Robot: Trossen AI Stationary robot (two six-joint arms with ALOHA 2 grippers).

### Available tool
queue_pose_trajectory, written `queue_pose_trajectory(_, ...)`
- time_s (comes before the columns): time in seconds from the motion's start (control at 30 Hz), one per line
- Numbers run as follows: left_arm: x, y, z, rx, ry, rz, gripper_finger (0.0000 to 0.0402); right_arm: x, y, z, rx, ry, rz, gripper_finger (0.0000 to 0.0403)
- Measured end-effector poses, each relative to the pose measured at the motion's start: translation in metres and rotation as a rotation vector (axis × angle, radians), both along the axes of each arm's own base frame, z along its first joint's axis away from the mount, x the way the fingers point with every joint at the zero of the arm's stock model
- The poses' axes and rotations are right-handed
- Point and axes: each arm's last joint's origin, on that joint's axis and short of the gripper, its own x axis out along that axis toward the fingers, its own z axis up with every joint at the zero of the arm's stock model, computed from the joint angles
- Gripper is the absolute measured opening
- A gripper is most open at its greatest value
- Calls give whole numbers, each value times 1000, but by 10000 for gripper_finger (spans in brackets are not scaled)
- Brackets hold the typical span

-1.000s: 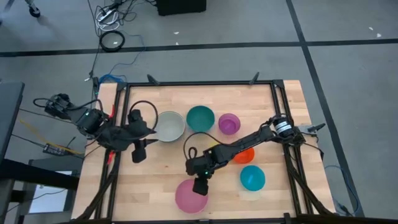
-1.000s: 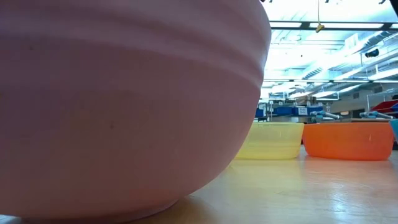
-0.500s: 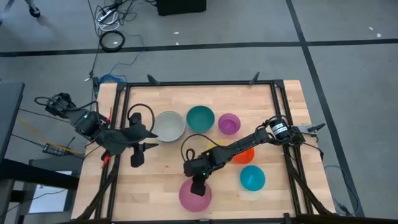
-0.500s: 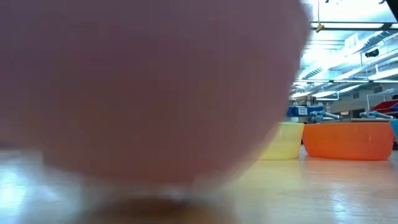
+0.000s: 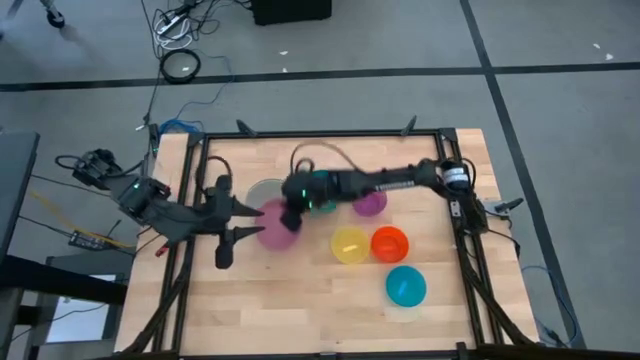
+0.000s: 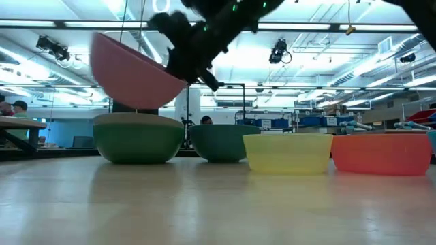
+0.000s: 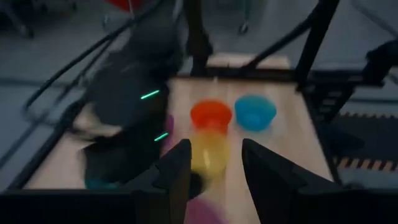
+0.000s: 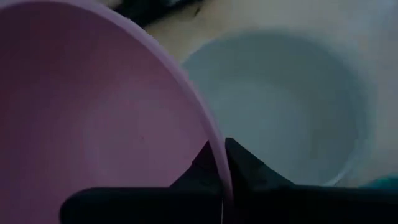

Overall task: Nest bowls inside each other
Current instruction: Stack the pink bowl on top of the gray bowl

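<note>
Seven bowls show from above. The right gripper has its jaws pinched shut on the rim of the pink bowl, which hangs over the edge of the sage green bowl beneath it. Just beyond the jaws sit the teal bowl and purple bowl; the yellow bowl, orange bowl and light blue bowl stand apart on the wooden table, each holding nothing. The left gripper waits beside the pink bowl.

At table height, the pink bowl hangs tilted, clear above the sage green bowl; all are smooth, round plastic.

Past the left gripper's parted, empty fingers lie the yellow, orange and blue bowls.

From the right wrist, the fingers clamp the thin pink rim; the pale, smooth hollow of the sage green bowl lies beyond.
</note>
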Motion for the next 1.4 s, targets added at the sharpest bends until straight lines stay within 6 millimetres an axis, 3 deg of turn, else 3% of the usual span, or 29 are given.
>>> queue_pose_trajectory(0.17,-1,2,14,59,-70,19,152,-3,-57,3,31,-40,-67,0)
queue_pose_trajectory(0.3,-1,3,17,105,-89,50,152,-6,-79,4,77,-70,-55,0)
queue_pose_trajectory(0.77,-1,4,19,118,-110,100,152,-2,-73,8,-3,-110,-113,100)
queue_pose_trajectory(1.4,0,4,19,117,-114,101,152,-1,-64,6,62,-94,-20,143)
